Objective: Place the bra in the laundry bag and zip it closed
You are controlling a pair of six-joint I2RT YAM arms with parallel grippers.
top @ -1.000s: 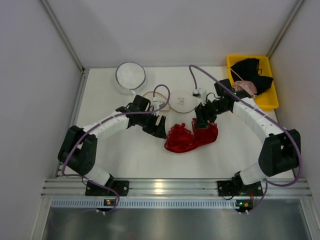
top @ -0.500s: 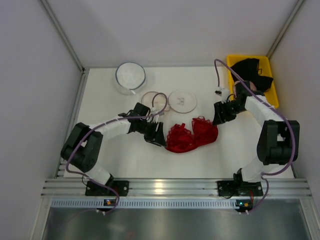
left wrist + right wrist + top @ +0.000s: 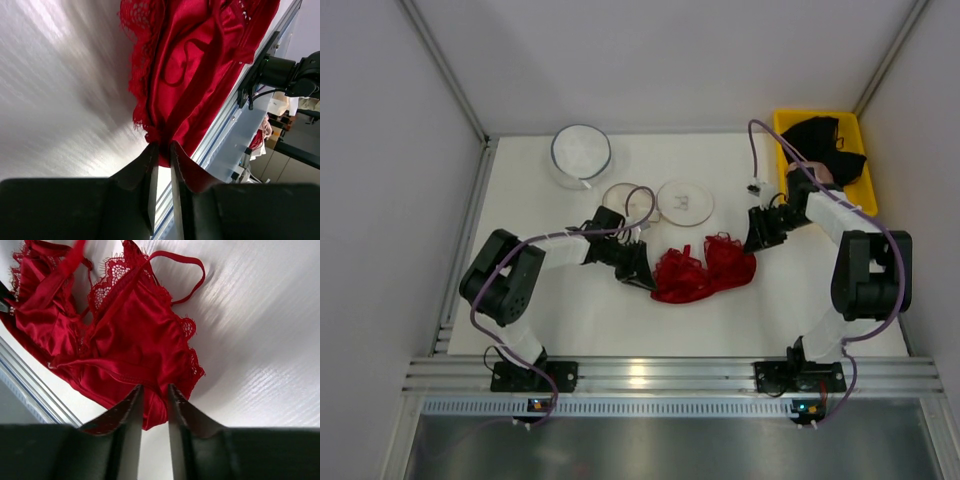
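Note:
The red lace bra (image 3: pixel 703 272) lies crumpled on the white table between my two arms. My left gripper (image 3: pixel 643 273) is at its left edge. In the left wrist view the jaws (image 3: pixel 161 148) are nearly together, with a fold of the bra (image 3: pixel 192 65) pinched at their tips. My right gripper (image 3: pixel 756 241) is at the bra's right edge. In the right wrist view it (image 3: pixel 154 391) pinches the hem of a cup of the bra (image 3: pixel 125 340). The laundry bag (image 3: pixel 685 200), a small white mesh disc with a dark mark, lies just behind the bra.
A larger round mesh bag with a dark rim (image 3: pixel 581 152) stands at the back left. A pale ring (image 3: pixel 621 197) lies beside the laundry bag. A yellow bin (image 3: pixel 855 205) at the back right holds a black garment (image 3: pixel 825 140) and a pale pink one (image 3: pixel 817 175).
Both grippers have narrowed onto the bra's edges. The right arm swung out from above the bra to its right edge, and the left slid in to its left edge.

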